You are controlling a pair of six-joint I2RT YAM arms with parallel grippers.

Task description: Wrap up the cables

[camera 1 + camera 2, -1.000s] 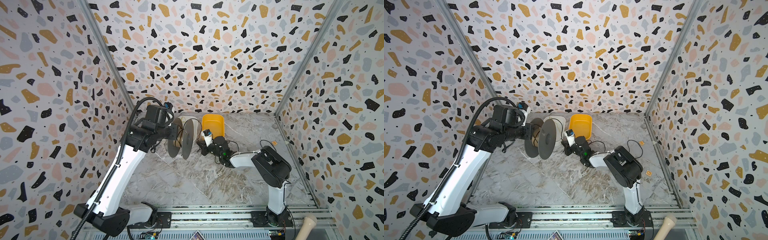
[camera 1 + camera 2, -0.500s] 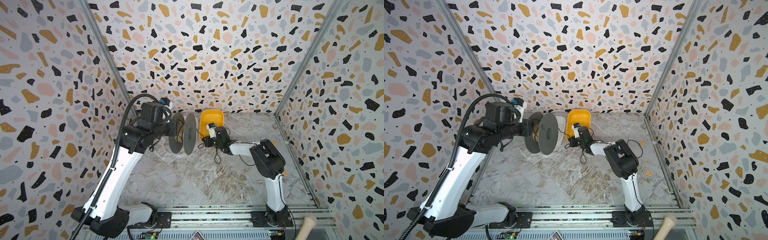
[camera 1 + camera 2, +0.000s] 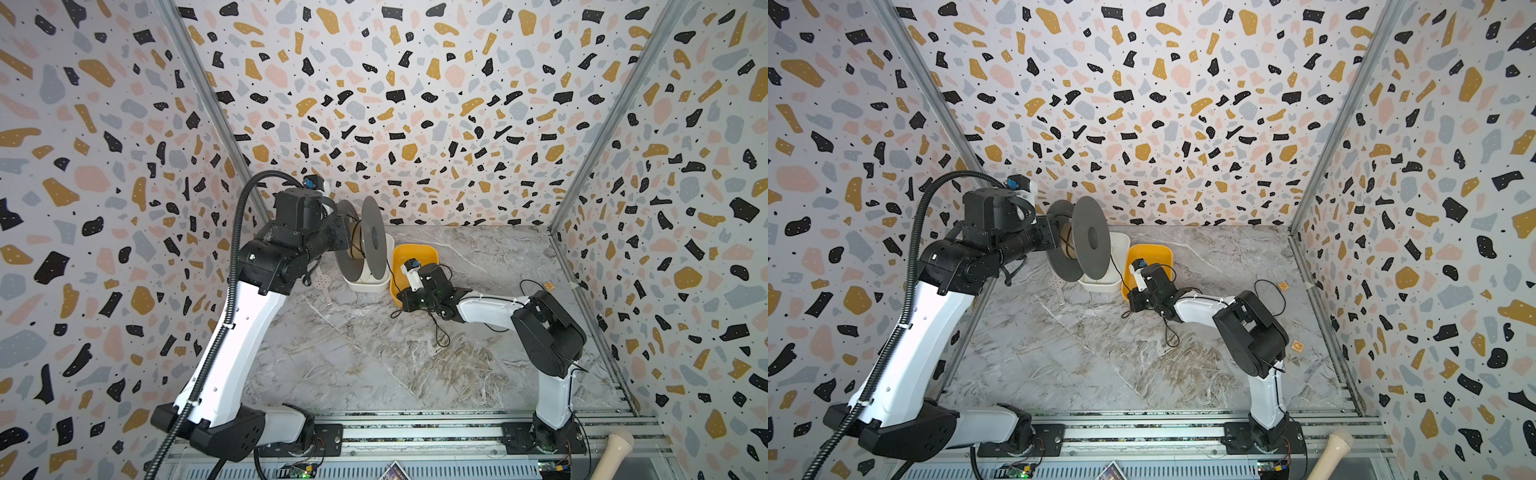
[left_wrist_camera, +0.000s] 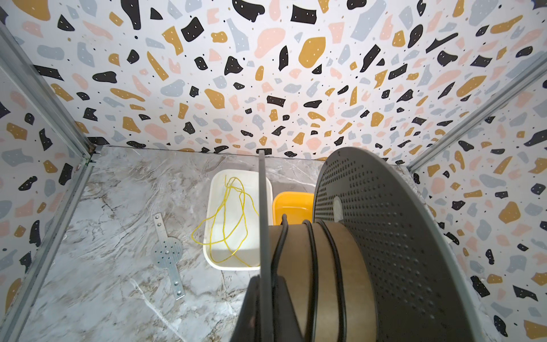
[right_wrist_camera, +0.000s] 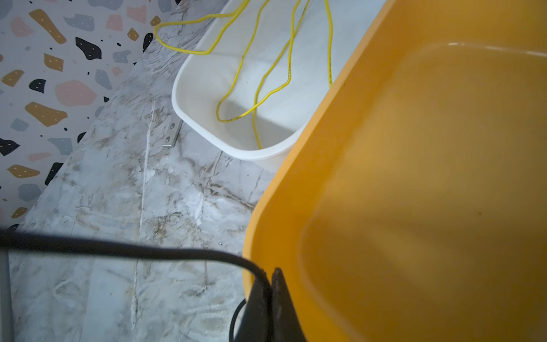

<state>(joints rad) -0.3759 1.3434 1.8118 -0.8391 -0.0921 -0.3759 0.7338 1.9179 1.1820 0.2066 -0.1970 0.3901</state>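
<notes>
The grey perforated plastic spool [image 4: 384,237] with a brown core is held above the grey marble tabletop [image 3: 374,374], one flange clamped in the closed left gripper [image 4: 268,284]. The thin black cable [image 4: 313,266] is wound a few turns round the core and pinched in the closed right gripper [image 5: 270,277], beside the orange-yellow plastic tub [image 5: 296,165]; its slack is seen lying on the tabletop.
</notes>
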